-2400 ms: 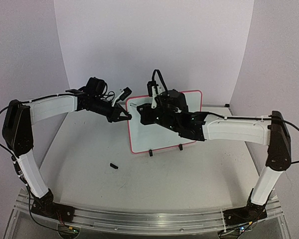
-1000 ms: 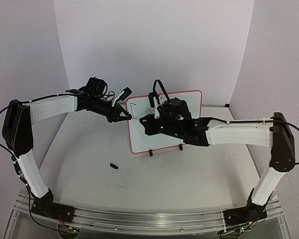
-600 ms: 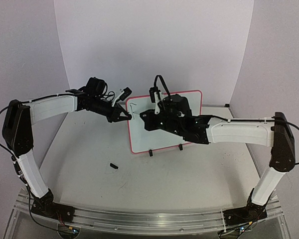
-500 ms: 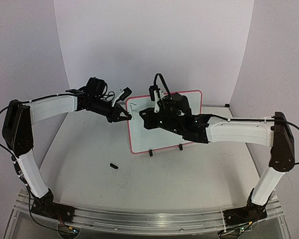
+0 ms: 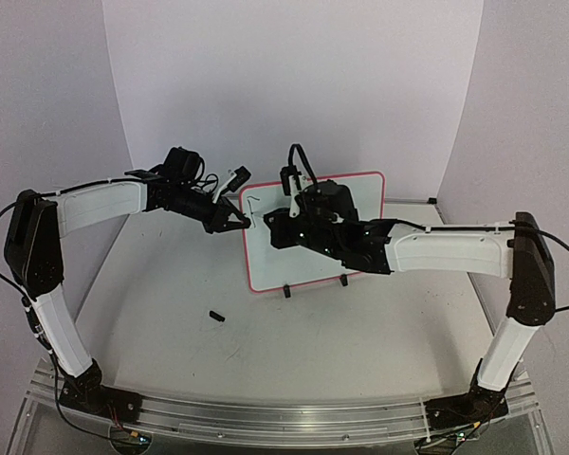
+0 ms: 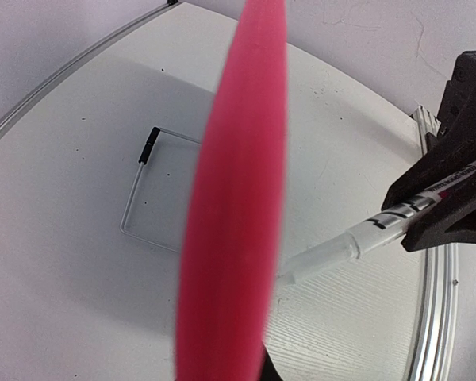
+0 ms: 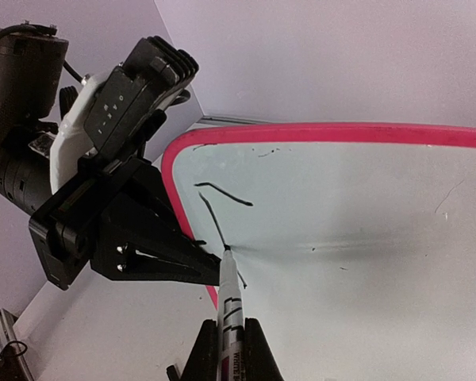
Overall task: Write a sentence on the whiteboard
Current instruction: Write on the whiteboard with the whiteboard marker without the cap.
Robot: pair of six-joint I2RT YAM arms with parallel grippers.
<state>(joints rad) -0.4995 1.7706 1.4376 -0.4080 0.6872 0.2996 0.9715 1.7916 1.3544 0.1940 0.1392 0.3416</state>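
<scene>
whiteboard (image 5: 266,270) middle: behind right arm (image 5: 446,251).
frame (image 6: 238,198), left wrist view: blurred pink band.
marker (image 7: 229,305) barrel: cut off below.
black bit (image 5: 216,316) on table (image 5: 360,332): too small to name.

Top view taken from high above near edge of table (image 5: 360,332), faced toward far wall; whole scene covered from distance. Left wrist view held very close at whiteboard (image 6: 238,198) left edge, frame seen edge-on, blurred. Right wrist view aimed close at board face. Marker (image 7: 230,305) shared by both wrist views.
</scene>
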